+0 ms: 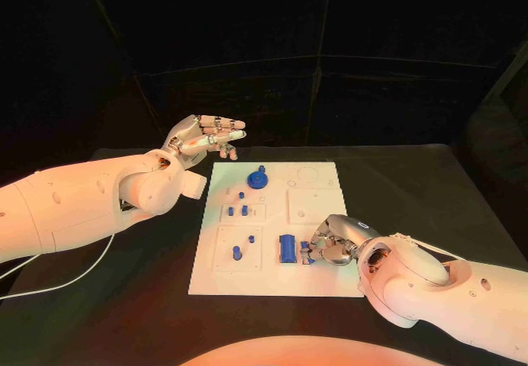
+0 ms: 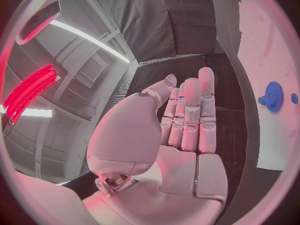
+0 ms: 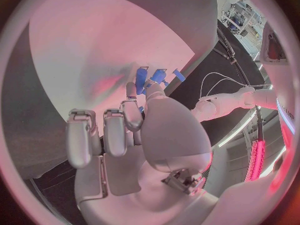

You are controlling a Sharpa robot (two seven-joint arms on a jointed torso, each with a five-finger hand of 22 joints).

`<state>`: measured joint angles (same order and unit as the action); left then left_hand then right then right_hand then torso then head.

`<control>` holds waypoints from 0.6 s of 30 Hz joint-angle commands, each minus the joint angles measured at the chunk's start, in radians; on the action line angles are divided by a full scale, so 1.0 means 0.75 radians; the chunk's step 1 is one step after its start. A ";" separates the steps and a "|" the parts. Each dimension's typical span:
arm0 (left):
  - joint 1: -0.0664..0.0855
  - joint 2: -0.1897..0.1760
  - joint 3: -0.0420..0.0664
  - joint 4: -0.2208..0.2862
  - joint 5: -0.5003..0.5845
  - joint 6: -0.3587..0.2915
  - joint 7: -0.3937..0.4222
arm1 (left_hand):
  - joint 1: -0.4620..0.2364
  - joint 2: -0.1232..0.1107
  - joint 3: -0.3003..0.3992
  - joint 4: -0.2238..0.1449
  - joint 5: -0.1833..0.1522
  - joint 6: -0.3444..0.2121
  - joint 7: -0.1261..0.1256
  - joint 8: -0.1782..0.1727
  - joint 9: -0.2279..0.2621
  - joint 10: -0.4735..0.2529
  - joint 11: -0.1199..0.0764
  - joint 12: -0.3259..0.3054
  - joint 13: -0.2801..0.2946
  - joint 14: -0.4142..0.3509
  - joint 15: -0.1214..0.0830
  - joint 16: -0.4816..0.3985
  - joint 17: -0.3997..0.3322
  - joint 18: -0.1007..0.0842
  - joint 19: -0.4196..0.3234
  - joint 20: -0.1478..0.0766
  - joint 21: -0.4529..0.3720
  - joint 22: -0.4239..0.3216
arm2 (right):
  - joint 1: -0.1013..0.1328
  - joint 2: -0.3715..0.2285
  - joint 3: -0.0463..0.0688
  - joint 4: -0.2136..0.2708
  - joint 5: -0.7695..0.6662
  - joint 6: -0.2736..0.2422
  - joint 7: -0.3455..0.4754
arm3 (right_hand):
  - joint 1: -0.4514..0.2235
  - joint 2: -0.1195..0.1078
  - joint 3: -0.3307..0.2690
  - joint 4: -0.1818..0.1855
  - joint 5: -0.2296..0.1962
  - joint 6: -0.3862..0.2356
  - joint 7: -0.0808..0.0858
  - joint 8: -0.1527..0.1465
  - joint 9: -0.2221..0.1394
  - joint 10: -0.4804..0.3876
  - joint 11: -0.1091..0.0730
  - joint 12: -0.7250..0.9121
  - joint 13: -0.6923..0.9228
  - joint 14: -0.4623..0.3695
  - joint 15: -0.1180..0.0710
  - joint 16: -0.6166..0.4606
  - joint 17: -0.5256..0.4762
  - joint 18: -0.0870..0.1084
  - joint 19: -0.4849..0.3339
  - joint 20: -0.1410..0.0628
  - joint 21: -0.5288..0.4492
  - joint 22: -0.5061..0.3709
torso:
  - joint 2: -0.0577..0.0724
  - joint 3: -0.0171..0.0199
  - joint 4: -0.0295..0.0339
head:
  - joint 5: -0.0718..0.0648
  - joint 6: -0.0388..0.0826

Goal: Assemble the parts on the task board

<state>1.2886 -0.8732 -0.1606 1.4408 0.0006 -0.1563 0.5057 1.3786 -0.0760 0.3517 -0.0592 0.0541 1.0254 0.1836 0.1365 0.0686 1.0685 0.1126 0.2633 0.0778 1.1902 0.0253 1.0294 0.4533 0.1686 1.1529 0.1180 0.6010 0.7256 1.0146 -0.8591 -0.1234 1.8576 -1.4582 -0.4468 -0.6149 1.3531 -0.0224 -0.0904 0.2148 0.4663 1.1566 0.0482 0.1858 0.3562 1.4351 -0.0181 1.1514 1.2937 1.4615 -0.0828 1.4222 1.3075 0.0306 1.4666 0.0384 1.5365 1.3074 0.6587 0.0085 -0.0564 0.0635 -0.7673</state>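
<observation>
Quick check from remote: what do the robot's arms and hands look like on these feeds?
Both arms are smooth, rounded white shells with bulbous wrist housings. Each ends in a silver and white hand, left hand and right hand, with segmented fingers and pale palm plates. A thin white cable trails from the left arm across the black table.

The white task board (image 1: 313, 278) lies flat at the frame's centre, long side running up and down. A round blue geared part (image 1: 258, 180) stands near its upper left. Small blue pieces (image 1: 242, 210) dot the left column; a longer ribbed blue part (image 1: 287, 248) lies lower centre.
</observation>
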 commanded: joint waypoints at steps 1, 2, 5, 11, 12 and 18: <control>0.002 0.000 0.001 0.003 0.004 0.020 0.011 | -0.005 0.014 -0.008 0.002 0.002 -0.009 0.002 0.008 0.001 -0.009 -0.001 0.009 -0.002 -0.013 0.000 0.006 -0.001 0.018 0.003 0.008 -0.006 -0.001 | 0.002 0.004 0.001 -0.005 0.006 0.012 -0.002 | -0.029 0.000 -0.006 0.019 -0.011 0.011 0.001 0.003 0.005 0.013 -0.011 -0.016 -0.010 0.094 -0.005 0.007 0.070 -0.027 0.104 -0.013 0.009 0.311 | -0.001 -0.0002 0.0010 | 0.000 -0.001; 0.002 0.000 0.001 0.003 0.004 0.020 0.011 | -0.005 0.014 -0.008 0.002 0.002 -0.009 0.002 0.008 0.001 -0.009 -0.001 0.009 -0.002 -0.013 0.000 0.006 -0.001 0.018 0.003 0.008 -0.006 -0.001 | 0.002 0.006 0.001 -0.006 0.005 0.017 -0.002 | -0.041 -0.003 -0.011 0.027 -0.011 0.013 0.000 0.005 0.008 0.013 -0.011 -0.021 -0.014 0.094 -0.005 0.007 0.069 -0.027 0.104 -0.013 0.009 0.311 | -0.001 -0.0002 0.0008 | 0.000 -0.001; 0.002 0.000 0.001 0.002 0.004 0.021 0.011 | -0.005 0.014 -0.008 0.002 0.002 -0.009 0.002 0.008 0.001 -0.009 -0.001 0.009 -0.002 -0.013 0.000 0.006 -0.001 0.018 0.003 0.008 -0.006 -0.001 | 0.002 0.008 0.001 -0.008 -0.006 0.028 -0.002 | -0.065 -0.006 -0.028 0.048 -0.034 0.027 -0.005 0.016 0.020 0.023 -0.014 0.005 0.003 0.093 -0.007 0.006 0.068 -0.027 0.104 -0.014 0.009 0.311 | -0.001 -0.0004 -0.0004 | 0.002 -0.001; 0.002 0.001 0.001 0.002 0.004 0.022 0.010 | -0.007 0.013 -0.011 0.003 0.002 -0.010 0.002 0.009 0.001 -0.011 0.000 0.011 -0.002 -0.014 0.001 0.007 -0.002 0.018 0.003 0.008 -0.007 -0.002 | 0.002 0.008 0.001 -0.010 -0.027 0.034 -0.004 | -0.074 -0.005 -0.038 0.059 -0.049 0.035 -0.009 0.026 0.029 0.028 -0.017 0.023 0.016 0.093 -0.010 0.004 0.067 -0.027 0.104 -0.016 0.009 0.311 | -0.001 -0.0006 -0.0015 | 0.001 -0.001; 0.002 0.001 0.001 0.002 0.004 0.022 0.010 | -0.007 0.013 -0.011 0.003 0.002 -0.010 0.002 0.009 0.001 -0.011 0.000 0.011 -0.002 -0.014 0.001 0.007 -0.002 0.018 0.003 0.008 -0.007 -0.002 | 0.002 0.008 0.001 -0.012 -0.033 0.034 -0.004 | -0.076 -0.005 -0.040 0.061 -0.052 0.035 -0.009 0.027 0.031 0.028 -0.018 0.022 0.016 0.092 -0.010 0.003 0.065 -0.027 0.104 -0.017 0.009 0.311 | -0.001 -0.0007 -0.0013 | 0.000 -0.001; 0.002 0.000 0.001 0.002 0.004 0.021 0.010 | -0.007 0.013 -0.011 0.003 0.002 -0.010 0.002 0.009 0.001 -0.011 0.000 0.011 -0.002 -0.014 0.001 0.007 -0.002 0.018 0.003 0.008 -0.007 -0.002 | 0.002 0.010 0.001 -0.017 -0.060 0.030 -0.007 | -0.102 -0.002 -0.077 0.086 -0.197 0.029 -0.008 0.040 0.051 0.025 -0.017 0.017 0.014 0.091 -0.009 -0.002 0.060 -0.026 0.101 -0.018 0.005 0.308 | -0.001 -0.0002 0.0009 | -0.001 0.000</control>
<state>1.2887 -0.8728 -0.1605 1.4404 0.0006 -0.1521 0.5055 1.3747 -0.0721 0.3489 -0.0564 0.0541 1.0254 0.1836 0.1365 0.0686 1.0685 0.1126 0.2678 0.0779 1.1865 0.0289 1.0294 0.4534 0.1686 1.1529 0.1181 0.6010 0.7257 1.0148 -0.8527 -0.1233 1.8439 -1.4769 -0.4305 -0.6183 1.2847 -0.0246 -0.1447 0.2771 0.3328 1.1765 0.0407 0.2093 0.3927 1.4472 -0.0305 1.1662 1.3044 1.4650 -0.0863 1.4222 1.3074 0.0306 1.4671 0.0317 1.5365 1.3073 0.6578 0.0081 -0.0568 0.0631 -0.7668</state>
